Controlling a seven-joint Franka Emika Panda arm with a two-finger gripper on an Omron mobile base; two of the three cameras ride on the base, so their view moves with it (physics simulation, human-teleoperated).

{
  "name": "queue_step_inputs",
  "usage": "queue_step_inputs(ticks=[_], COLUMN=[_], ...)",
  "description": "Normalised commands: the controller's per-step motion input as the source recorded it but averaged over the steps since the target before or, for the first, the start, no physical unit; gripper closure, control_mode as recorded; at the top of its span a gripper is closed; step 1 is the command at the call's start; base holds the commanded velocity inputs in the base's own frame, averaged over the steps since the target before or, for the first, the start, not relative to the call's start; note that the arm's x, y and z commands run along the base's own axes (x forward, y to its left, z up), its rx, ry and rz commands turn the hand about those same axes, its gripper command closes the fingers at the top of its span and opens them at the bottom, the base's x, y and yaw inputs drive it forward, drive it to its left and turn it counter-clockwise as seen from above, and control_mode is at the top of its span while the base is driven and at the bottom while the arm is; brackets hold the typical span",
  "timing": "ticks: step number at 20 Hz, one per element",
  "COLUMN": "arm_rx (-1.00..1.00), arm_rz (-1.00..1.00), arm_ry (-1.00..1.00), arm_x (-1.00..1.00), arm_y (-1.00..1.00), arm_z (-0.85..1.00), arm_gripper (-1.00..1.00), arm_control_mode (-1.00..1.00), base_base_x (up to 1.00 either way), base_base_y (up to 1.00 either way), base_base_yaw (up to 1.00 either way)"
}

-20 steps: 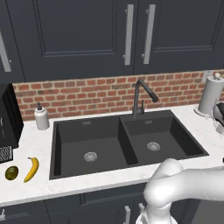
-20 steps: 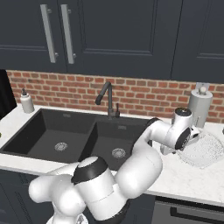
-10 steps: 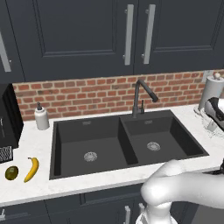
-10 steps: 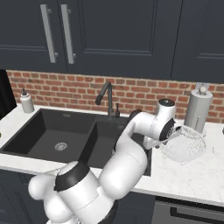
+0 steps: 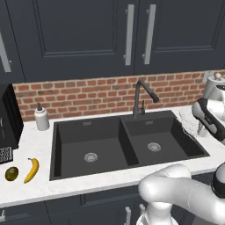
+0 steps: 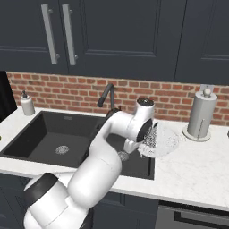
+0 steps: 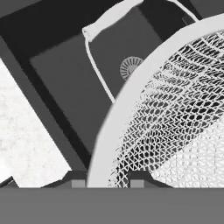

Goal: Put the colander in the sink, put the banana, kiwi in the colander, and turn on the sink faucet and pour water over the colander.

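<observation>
Clamped by the tool [image 7: 107, 181] on its stiff rim at 6 o'clock, tilted over the matte black double sink's [image 6: 49, 134] right edge: light, rigid round white mesh colander [image 6: 162, 141], best held there.

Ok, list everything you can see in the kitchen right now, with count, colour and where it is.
colander: one, white mesh, lifted, tilted at the sink's right edge
sink: one, black, double basin, in the counter
sink faucet: one, black, behind the sink
banana: one, yellow, counter left of sink
kiwi: one, olive-brown, left of banana
soap dispenser: one, white, back left
paper towel holder: one, grey, back right
gripper: one, dark tips, shut on the colander's rim
</observation>
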Motion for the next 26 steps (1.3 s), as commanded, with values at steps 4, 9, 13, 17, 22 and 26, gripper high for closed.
queue_step_inputs(ticks=[4,9,13,17,22,26], arm_rx=[0.0,0.0,0.0,0.0,0.0,0.01], arm_rz=[0.41,0.39,0.34,0.3,0.29,0.23], arm_ry=[-0.01,0.0,0.0,0.0,0.0,0.0], arm_x=[-0.21,-0.09,0.0,0.01,0.02,0.24], arm_y=[0.79,0.65,0.63,0.28,0.01,0.0], arm_z=[0.0,0.0,-0.05,-0.18,-0.43,-0.57], arm_gripper=[1.0,1.0,1.0,1.0,1.0,1.0], arm_control_mode=[-1.0,-1.0,-1.0,-1.0,-1.0,-1.0], base_base_x=[0.0,0.0,0.0,0.0,0.0,0.0], base_base_y=[0.0,0.0,0.0,0.0,0.0,0.0], base_base_yaw=[0.0,0.0,0.0,0.0,0.0,0.0])
